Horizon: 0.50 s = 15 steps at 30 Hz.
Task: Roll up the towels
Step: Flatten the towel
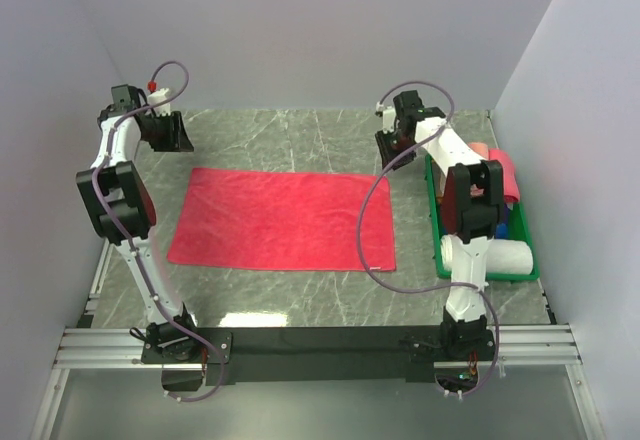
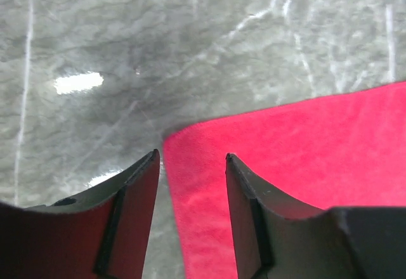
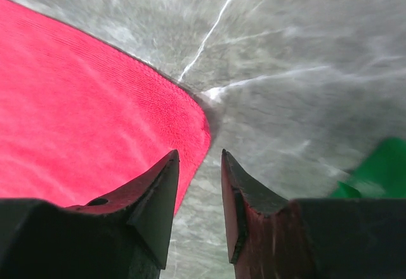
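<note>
Flat, fuzzy red towel [image 1: 283,219], rectangular, centre frame on veined grey marble table [image 1: 300,135]; left gripper [image 2: 191,157] and right gripper [image 3: 198,155], jaws spread and empty, above its 2 upper corners.

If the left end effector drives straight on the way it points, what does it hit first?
Probably the corner of the red towel, flat on the table, just ahead of the left end effector; depth is unclear.

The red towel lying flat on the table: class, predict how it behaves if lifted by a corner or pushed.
Probably floppy: the red towel lies thin and flat on the table, so a lifted corner would likely drape. Its fuzzy weave suggests easy gripping. Pushed, it would probably bunch rather than slide whole.
</note>
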Each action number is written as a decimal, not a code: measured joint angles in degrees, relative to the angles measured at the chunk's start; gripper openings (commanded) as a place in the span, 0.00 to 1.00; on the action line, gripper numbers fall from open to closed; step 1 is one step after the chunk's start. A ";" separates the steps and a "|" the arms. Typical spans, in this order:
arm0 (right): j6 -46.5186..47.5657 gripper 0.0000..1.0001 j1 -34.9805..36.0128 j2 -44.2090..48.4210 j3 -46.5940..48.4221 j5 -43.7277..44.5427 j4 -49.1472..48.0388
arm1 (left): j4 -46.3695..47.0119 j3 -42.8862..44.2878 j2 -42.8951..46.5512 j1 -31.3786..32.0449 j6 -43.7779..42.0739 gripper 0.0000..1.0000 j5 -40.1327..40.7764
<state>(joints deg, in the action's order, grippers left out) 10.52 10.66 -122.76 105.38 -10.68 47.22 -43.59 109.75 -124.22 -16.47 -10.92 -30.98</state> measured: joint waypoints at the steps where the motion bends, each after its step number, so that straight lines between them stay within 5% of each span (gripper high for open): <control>1: -0.07 0.41 0.11 -0.85 0.00 0.00 0.20 | 0.09 0.37 -0.39 0.00 -0.04 0.53 0.22; 15: -0.44 0.32 0.42 -7.85 1.36 -1.18 1.81 | -1.57 4.92 -9.60 0.20 -1.75 0.56 4.09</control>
<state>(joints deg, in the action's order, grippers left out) 10.09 11.07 -130.61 106.74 -11.86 49.04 -45.17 114.67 -133.82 -16.27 -12.67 -26.89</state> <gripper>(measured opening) 0.337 0.574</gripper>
